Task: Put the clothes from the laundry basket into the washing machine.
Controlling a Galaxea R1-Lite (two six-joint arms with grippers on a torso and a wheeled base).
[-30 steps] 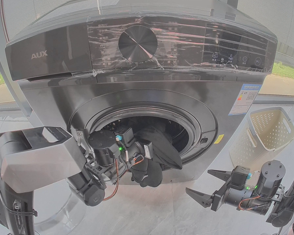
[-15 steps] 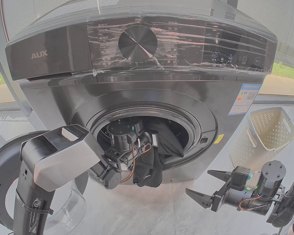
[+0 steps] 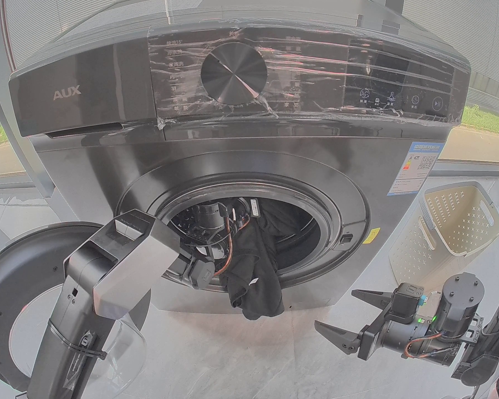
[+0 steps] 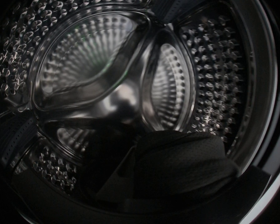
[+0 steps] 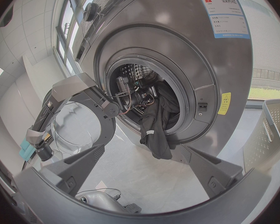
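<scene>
The grey washing machine (image 3: 260,162) stands with its round opening uncovered. My left gripper (image 3: 244,214) is inside the opening, shut on a black garment (image 3: 255,272). The cloth drapes from it over the lower rim and hangs down the front panel. In the left wrist view the steel drum (image 4: 93,63) shows, with a fold of the black garment (image 4: 180,162) low in front. My right gripper (image 3: 336,308) hovers open over the floor, right of the opening, holding nothing. The cream laundry basket (image 3: 460,223) stands upright by the machine's right corner.
The machine's door (image 3: 16,272) is swung open to the left, beside my left arm. Pale floor tiles (image 3: 249,356) lie in front of the machine. From the right wrist, the garment (image 5: 155,131) hangs out of the opening, with the basket (image 5: 270,131) at the edge.
My left arm has pushed down and into the drum opening, carrying the black garment with it. More of the cloth now sits inside the rim. The right arm has stayed still.
</scene>
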